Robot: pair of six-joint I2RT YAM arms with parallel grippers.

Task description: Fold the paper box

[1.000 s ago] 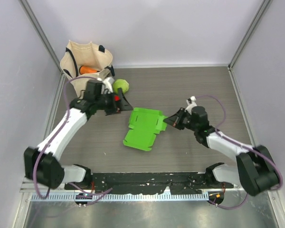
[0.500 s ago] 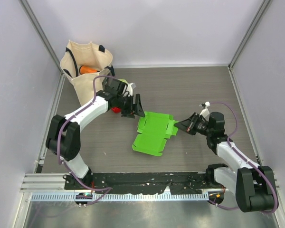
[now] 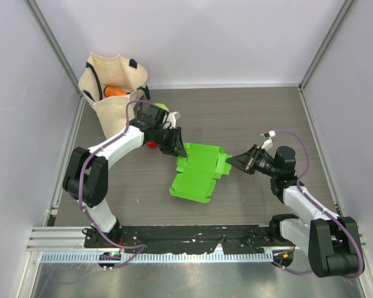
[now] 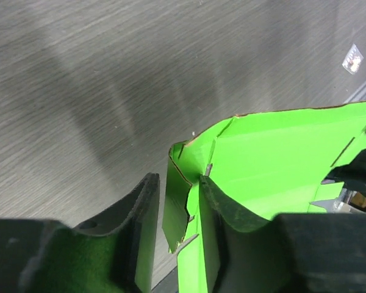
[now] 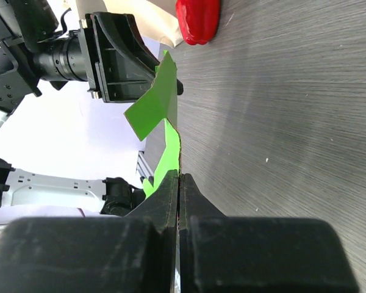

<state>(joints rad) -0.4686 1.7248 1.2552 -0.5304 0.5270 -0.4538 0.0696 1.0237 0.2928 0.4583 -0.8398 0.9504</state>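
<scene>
The paper box is a bright green card cut-out in the middle of the table, held slightly lifted between the two arms. In the right wrist view my right gripper is shut on its right edge, and the paper box stretches away edge-on. My left gripper is at the box's far left corner. From the left wrist, the left gripper straddles an upturned corner flap of the paper box. Its right finger touches the card, and a gap remains at the left finger.
A cream tote bag with an orange item stands at the back left. A small red object lies beside the left gripper and a round pale-green vegetable sits behind the arm. Walls enclose the table on three sides.
The left arm swung in to the box's far left corner and its jaws narrowed around the flap. The right gripper, still shut, pulled the box a little to the right.
</scene>
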